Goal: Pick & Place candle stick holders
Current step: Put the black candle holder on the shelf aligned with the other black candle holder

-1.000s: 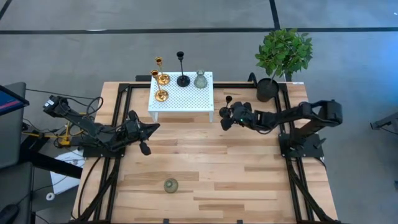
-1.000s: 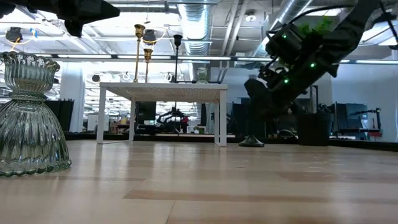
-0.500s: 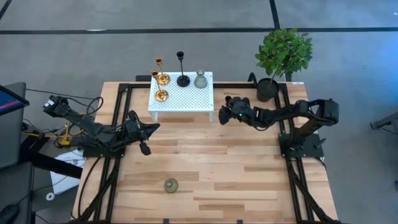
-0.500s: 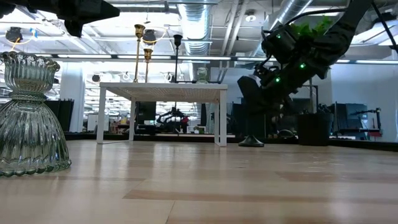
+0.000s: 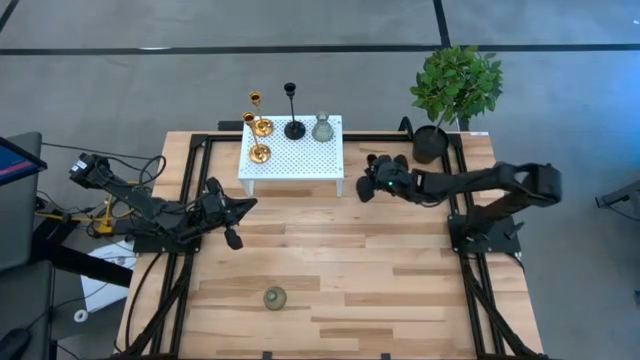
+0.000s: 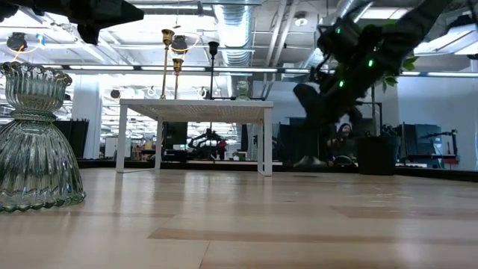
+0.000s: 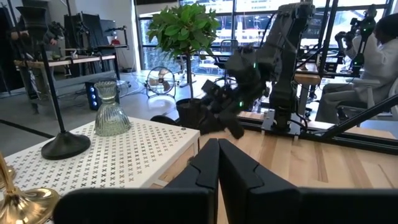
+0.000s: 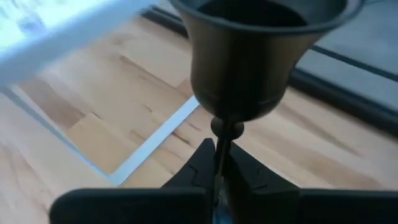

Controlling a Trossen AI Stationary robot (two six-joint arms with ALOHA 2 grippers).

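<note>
Right gripper, right of centre in the high view, has its jaws clamped on the thin stem of a black candle stick holder lifted beside the white stand. Keep it upright, clear the edge. Left gripper idles, jaws closed, empty.

Gold pair, black, grey-green on stand, another grey-green on table
</note>
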